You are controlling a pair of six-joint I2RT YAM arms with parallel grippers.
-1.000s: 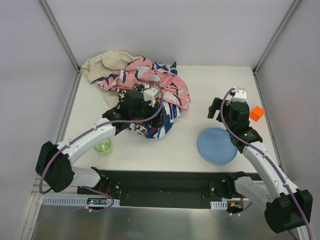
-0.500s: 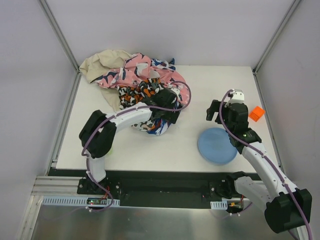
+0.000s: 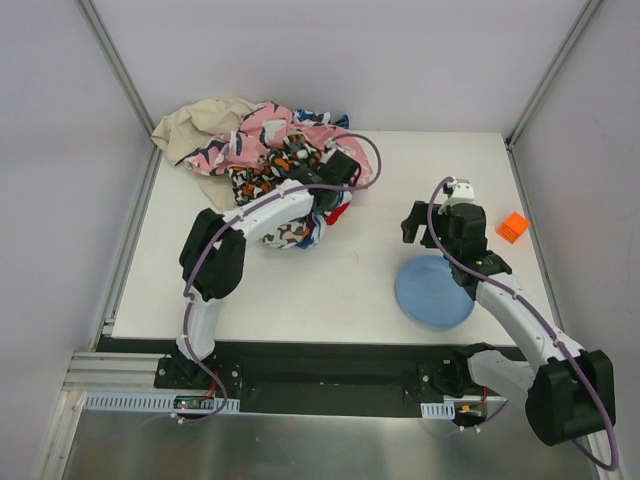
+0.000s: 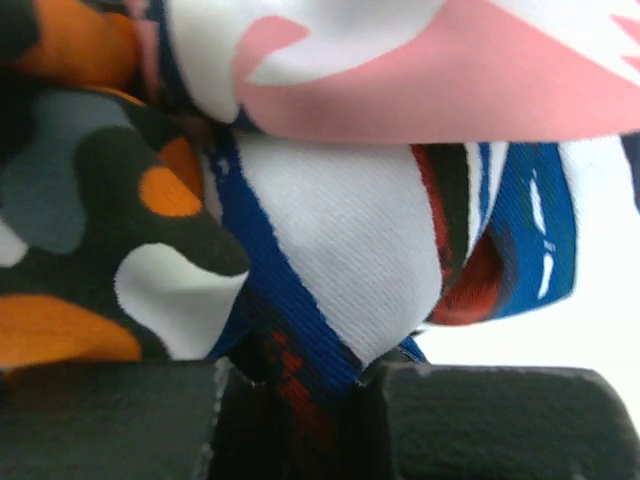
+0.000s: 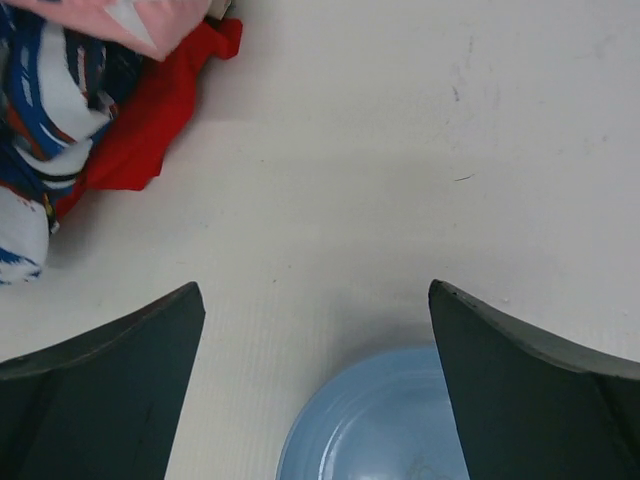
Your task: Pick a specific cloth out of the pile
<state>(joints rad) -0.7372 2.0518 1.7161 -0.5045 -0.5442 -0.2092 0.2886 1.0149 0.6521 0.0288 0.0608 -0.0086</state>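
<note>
I hold the left gripper (image 4: 295, 385) pinched on the pile's (image 3: 250, 150) blue-white fold; right gripper (image 5: 315, 295) spread near blue plate (image 5: 370, 425)

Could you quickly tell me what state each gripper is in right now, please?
Left gripper: closed on blue-and-white printed fabric in the pile.
Right gripper: open, holding nothing.

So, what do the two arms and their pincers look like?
The left arm and right arm both have white links, black joints and a purple cable looped along them. The left pincer and right pincer have plain dark, matte fingers without markings.
</note>
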